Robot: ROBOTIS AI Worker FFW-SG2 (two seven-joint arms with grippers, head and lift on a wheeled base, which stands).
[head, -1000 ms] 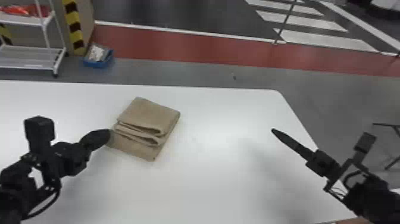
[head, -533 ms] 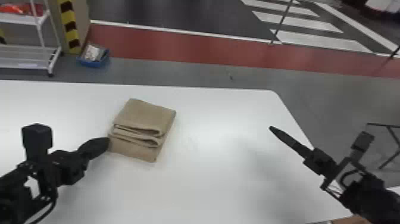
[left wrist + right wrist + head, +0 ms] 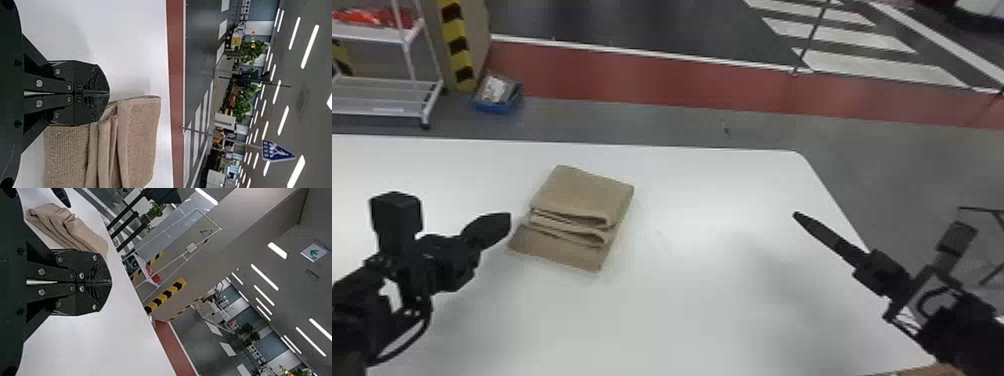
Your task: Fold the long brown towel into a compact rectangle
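In the head view, the towel (image 3: 582, 192) lies folded on the counter (image 3: 707, 310), just beside the left claw (image 3: 507, 221) and well apart from the right claw (image 3: 797, 215). The left wrist view shows 2 fingers (image 3: 96, 80) closed together; the right wrist view, 2 likewise closed.

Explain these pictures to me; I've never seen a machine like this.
The machine is a two-armed robot. The head view looks forward and down from its head, with the left arm and right arm at the sides. The other two views come from cameras on its wrists and are turned sideways. Each arm ends in two flat black fingers. On the white table lies a brown towel, folded in layers, its lowest layer sticking out on the near side. The left gripper is close to it, the right gripper farther off. Both are shut and hold nothing.
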